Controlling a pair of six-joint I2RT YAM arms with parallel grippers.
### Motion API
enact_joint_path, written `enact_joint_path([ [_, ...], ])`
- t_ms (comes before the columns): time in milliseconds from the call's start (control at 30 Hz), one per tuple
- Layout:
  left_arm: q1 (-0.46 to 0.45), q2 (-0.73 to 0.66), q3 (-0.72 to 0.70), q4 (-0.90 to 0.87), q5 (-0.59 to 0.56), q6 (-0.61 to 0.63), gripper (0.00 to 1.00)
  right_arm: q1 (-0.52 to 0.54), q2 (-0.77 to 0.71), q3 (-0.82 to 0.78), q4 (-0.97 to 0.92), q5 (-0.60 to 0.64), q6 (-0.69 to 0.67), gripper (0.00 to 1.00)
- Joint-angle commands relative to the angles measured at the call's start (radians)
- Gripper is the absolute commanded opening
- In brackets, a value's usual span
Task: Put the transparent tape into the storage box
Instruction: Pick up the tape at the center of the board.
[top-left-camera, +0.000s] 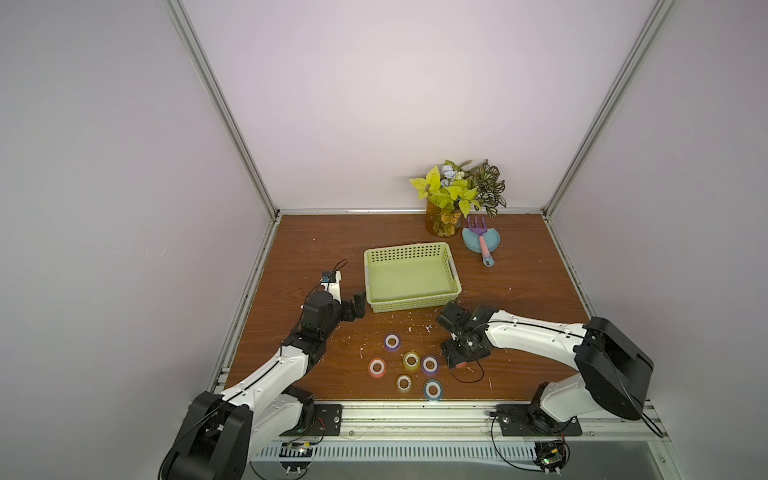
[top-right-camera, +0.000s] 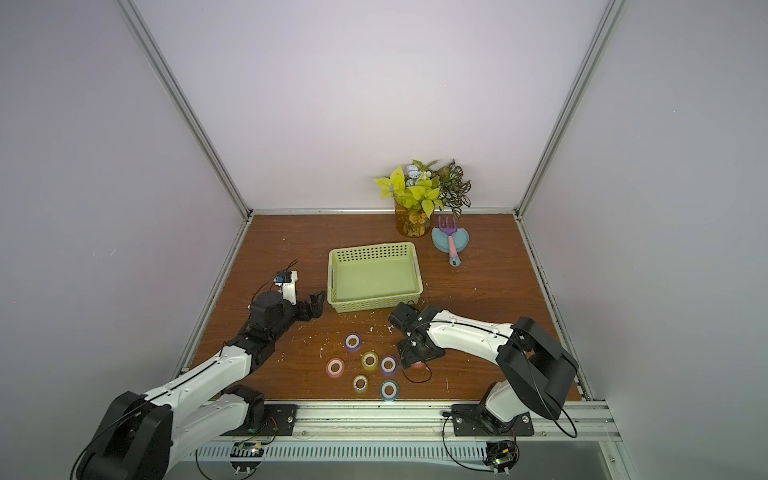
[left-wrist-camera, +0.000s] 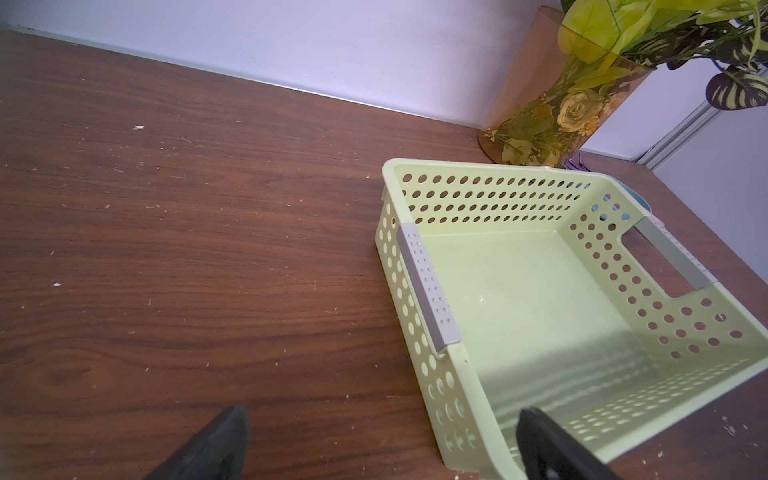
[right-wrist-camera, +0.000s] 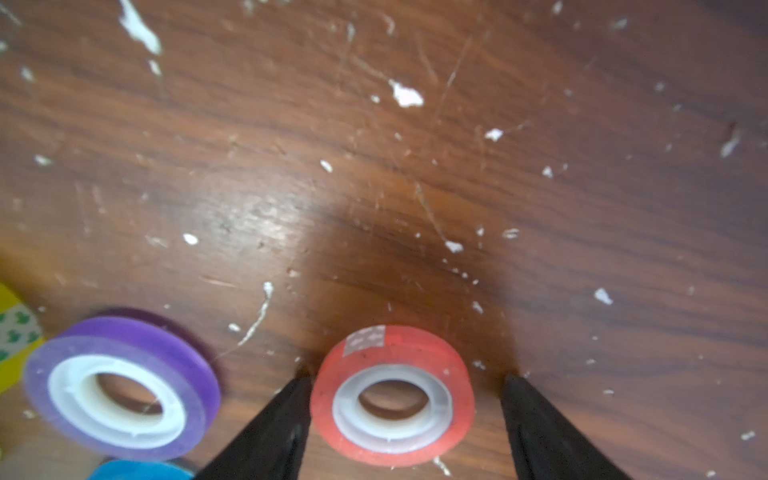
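- The other tape rolls (top-left-camera: 432, 390) are found closest to the front edge of the table (top-left-camera: 519, 291). A purple roll (right-wrist-camera: 166, 353) lies near one finger of the right gripper (right-wrist-camera: 406, 380), so it should not be bumped.
- The red tape roll (right-wrist-camera: 395, 351) is seen lying flat on the table, between that gripper's two black fingers. The fingers are spread: one is right at the roll's side, and a gap is left at the other.
- For a good grab, the fingers should be squeezed in evenly, so the roll is pinched across its middle and not pushed sideways.
- It should then be lifted straight up, high over the wall.
- Farther back, the left gripper (left-wrist-camera: 383, 413) is held wide open and empty by a corner of the storage box (top-left-camera: 415, 304).
- The box is empty. The roll is best let go over its middle.
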Motion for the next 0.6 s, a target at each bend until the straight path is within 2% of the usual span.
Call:
enact_joint_path([
  [0,0.006,0.003,-0.006,0.021,-0.005,0.01,0.99,-0.008,0.004,0.012,-0.004,0.002,-0.003,0.76],
  [200,0.007,0.0,-0.007,0.021,-0.006,0.009,0.99,-0.033,0.012,-0.017,0.022,-0.036,-0.009,0.67],
  [533,0.007,0.01,-0.005,0.024,-0.005,0.009,0.99,-0.044,0.028,-0.03,0.014,-0.055,-0.015,0.61],
  [567,0.007,0.011,-0.005,0.024,-0.005,0.009,0.99,-0.045,0.03,-0.03,0.012,-0.059,-0.017,0.56],
])
